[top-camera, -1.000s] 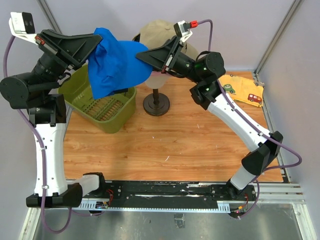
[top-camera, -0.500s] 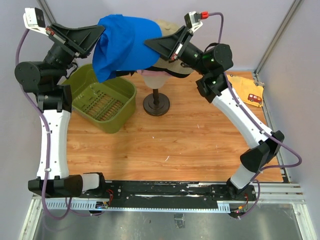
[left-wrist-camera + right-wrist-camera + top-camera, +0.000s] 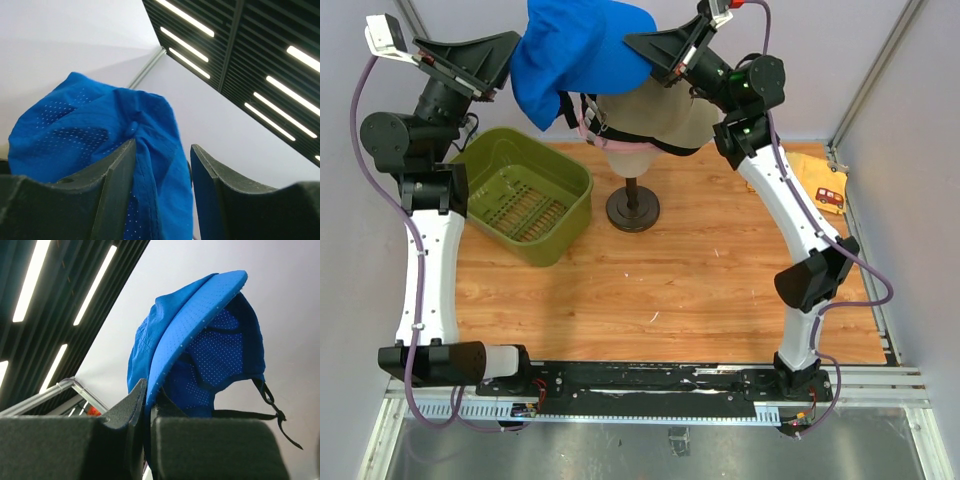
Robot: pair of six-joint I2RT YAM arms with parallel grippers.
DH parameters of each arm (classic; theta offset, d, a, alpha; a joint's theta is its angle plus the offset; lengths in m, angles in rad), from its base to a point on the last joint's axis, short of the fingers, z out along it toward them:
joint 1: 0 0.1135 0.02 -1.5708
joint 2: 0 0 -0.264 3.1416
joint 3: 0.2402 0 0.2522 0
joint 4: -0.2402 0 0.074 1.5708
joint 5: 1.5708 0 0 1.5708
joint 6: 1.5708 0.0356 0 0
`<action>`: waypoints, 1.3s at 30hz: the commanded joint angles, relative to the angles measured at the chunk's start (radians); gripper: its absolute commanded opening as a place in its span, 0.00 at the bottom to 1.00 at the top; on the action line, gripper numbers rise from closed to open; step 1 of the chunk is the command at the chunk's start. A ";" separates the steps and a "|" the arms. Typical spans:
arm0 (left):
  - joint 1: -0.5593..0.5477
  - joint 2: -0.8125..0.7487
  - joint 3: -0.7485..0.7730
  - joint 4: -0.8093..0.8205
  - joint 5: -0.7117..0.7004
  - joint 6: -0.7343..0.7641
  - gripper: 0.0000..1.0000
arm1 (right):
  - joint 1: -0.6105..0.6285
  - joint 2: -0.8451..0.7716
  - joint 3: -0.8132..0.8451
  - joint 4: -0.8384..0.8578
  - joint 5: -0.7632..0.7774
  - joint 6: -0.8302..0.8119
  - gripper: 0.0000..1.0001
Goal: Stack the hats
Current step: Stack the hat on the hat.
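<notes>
Blue cap (image 3: 200, 340), perforated mesh — curved brim

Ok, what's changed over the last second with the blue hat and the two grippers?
The blue hat rose and moved toward the back wall, by the beige hat on the mannequin head. The right gripper closed on its brim; the left gripper then opened, cloth lying between its jaws. Only the right arm rose. The green bin and the stand stayed put.
</notes>
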 commanded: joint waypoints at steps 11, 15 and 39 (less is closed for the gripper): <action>-0.003 -0.012 -0.036 -0.159 -0.166 0.245 0.57 | -0.120 0.026 0.047 -0.015 -0.051 0.097 0.01; -0.003 -0.019 -0.055 -0.198 -0.204 0.289 0.58 | -0.149 0.014 0.022 -0.023 -0.062 0.097 0.01; -0.126 0.027 -0.116 -0.282 -0.189 0.427 0.59 | -0.333 -0.139 -0.306 0.155 -0.146 0.172 0.01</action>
